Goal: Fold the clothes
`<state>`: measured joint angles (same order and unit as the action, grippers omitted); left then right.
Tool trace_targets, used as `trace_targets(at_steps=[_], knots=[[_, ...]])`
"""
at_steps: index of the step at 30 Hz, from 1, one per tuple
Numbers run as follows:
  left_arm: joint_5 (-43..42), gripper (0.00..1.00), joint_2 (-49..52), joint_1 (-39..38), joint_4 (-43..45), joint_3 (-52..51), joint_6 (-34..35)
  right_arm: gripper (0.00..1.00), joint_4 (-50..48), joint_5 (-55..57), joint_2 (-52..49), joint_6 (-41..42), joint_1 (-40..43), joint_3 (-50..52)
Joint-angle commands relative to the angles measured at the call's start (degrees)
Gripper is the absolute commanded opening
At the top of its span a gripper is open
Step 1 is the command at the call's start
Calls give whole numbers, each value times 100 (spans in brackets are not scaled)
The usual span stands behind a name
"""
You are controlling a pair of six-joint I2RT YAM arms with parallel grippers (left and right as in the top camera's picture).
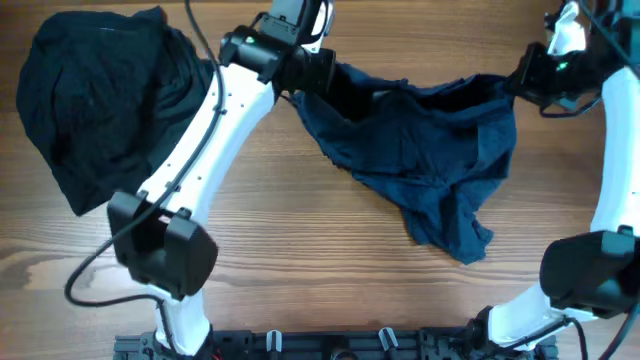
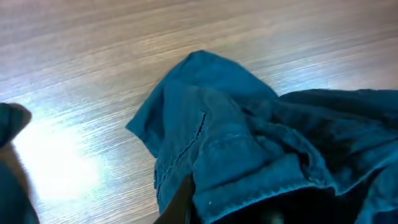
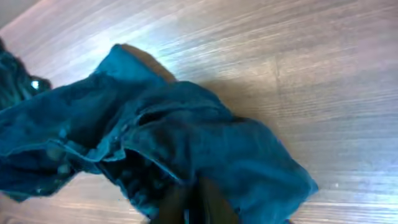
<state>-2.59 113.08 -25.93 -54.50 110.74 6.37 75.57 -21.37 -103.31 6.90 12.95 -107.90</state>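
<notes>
The left jaws clamped a corner of the shorts (image 1: pixel 420 150), the right jaws' grip hidden by cloth; the waistband seemingly wanted even tension before lowering.

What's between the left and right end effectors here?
Only the navy shorts, spanning from the left end effector to the right end effector, middle sagging. The overhead view shows it.

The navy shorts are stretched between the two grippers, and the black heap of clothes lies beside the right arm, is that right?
Not quite. The black heap lies beside the left arm, not the right one, as the overhead view shows. The rest holds: the navy shorts are stretched between the left gripper and the right gripper.
</notes>
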Motion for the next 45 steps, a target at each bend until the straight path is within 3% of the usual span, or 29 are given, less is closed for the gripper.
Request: trace_targets(at_steps=[1, 4, 6, 9, 17, 23, 32, 45], knots=[[229, 4, 22, 0, 52, 74, 52, 35, -155, 35, -28, 76, 24, -4], [227, 4, 22, 0, 114, 74, 55, 49, -22, -33, 2, 83, 15, -374], [227, 4, 22, 0, 111, 74, 52, 52, 83, -55, 46, 269, -48, -568], [227, 4, 22, 0, 155, 74, 52, 52, 136, 2, 63, 597, -313, -557], [225, 4, 22, 0, 247, 74, 55, 51, -953, 1174, 39, 3025, -1665, 422], [225, 4, 22, -2, 245, 74, 55, 48, -1759, 1825, 39, 4419, -2065, 1449], [225, 4, 22, 0, 240, 74, 55, 48, -2555, 2446, -81, 4570, -2059, 1751], [227, 4, 22, 0, 234, 74, 55, 47, -2697, 2544, -793, 4262, -1576, 1751]])
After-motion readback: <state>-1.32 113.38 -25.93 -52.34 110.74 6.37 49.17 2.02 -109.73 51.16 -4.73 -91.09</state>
